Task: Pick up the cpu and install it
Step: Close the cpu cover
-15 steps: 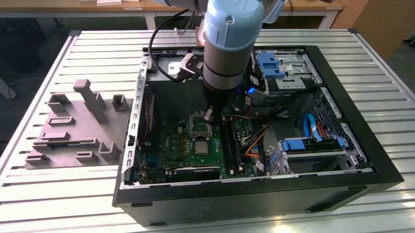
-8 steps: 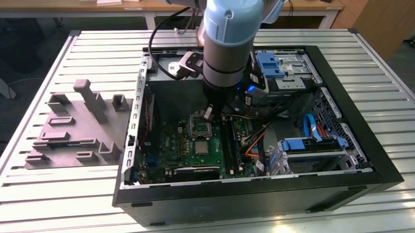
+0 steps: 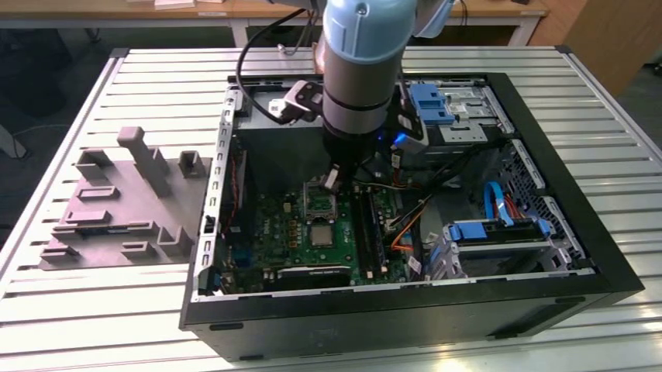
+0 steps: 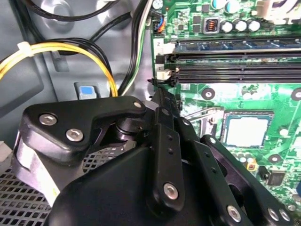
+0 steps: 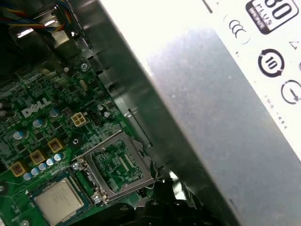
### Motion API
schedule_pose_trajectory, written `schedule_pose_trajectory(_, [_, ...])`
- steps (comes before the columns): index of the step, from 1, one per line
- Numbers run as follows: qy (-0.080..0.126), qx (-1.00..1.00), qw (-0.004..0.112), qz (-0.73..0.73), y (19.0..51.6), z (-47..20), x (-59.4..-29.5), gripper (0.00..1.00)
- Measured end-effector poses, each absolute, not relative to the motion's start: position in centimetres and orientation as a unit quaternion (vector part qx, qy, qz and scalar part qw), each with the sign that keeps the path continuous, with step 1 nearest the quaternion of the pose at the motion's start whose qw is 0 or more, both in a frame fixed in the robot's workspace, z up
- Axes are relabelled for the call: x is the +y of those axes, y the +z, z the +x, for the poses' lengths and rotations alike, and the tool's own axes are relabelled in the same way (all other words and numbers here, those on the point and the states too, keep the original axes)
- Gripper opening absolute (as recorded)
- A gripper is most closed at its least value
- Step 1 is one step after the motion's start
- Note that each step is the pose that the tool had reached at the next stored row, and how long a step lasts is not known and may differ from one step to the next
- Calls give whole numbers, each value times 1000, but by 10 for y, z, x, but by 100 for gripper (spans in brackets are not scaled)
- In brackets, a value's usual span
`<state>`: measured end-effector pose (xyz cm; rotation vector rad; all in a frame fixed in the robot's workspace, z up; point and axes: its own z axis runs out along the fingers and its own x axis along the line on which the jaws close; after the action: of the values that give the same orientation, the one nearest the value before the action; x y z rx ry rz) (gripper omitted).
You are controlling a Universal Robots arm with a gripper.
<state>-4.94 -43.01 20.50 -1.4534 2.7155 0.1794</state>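
While the arm reaches down into the open computer case (image 3: 579, 256) in the exterior view, its gripper (image 3: 332, 180) hangs just above the raised socket load plate (image 3: 319, 203) on the green motherboard (image 3: 310, 248); the fingers are closed. The cpu (image 3: 322, 235) lies flat in its socket, just below the gripper tip toward the case's near wall. Only the exterior view shows the grey moulded tray (image 3: 114, 209) on the slatted table (image 3: 93, 310), at the exterior view's left of the case. In the second wrist view, the black gripper linkage (image 4: 160, 155) fills the foreground, with the cpu (image 4: 246, 130) beyond it beside the memory slots (image 4: 235, 59). The first wrist view adds the hinged load plate (image 5: 120, 165) standing open next to the cpu (image 5: 59, 201), beside the power supply's (image 5: 221, 94) grey metal wall.
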Motion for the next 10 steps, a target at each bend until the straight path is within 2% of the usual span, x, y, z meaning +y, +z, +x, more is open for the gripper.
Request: schedule_pose_trajectory(10, [47, 880, 22, -471, 213, -51, -426, 11])
